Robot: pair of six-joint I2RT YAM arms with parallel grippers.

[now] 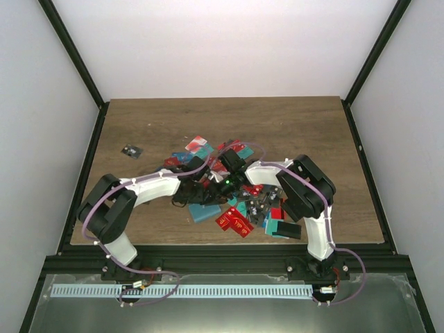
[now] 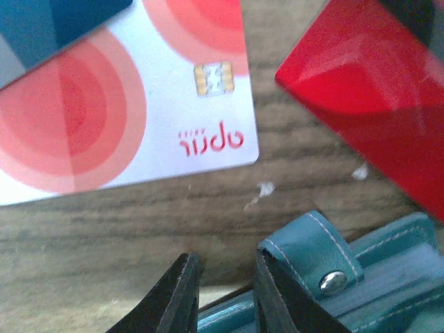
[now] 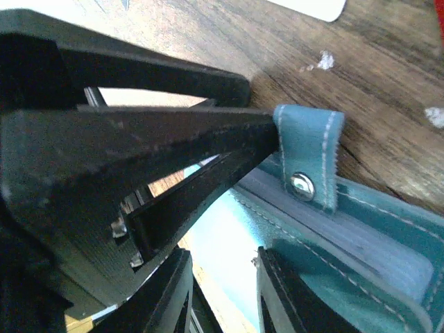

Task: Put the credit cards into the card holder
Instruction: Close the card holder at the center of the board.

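two black fingers of the left gripper (image 2: pixel 227 258) are standing narrow, and the stitched teal edge of the card holder (image 2: pixel 388 284) is running into the gap between them, and they are closing on that edge but not gripping it yet. just beside the right-hand finger the holder's snap tab (image 2: pixel 309 246) is curling upward, its metal stud (image 2: pixel 334 281) catching the light. in the right wrist view the right gripper (image 3: pixel 223 255) is sitting just as narrow, with the holder's pale inner face showing between its fingers; whether they are pinching it cannot be told. the left arm's fingers are reaching across that view, their tips touching the tab, and the ridged inner pockets (image 3: pixel 347 243) are lying open to the right. beyond the holder, on the wooden table (image 2: pixel 104 229), a white card (image 2: pixel 139 111) with red rings and a gold chip is lying flat, a dark teal card (image 2: pixel 55 21) is lying over its corner, and a glossy red card (image 2: pixel 374 90) is showing apart from it to the right. from above, both arms are meeting over the middle of the scattered credit cards (image 1: pixel 234 222), and a small black item (image 1: pixel 130 151) is lying well apart at the left.
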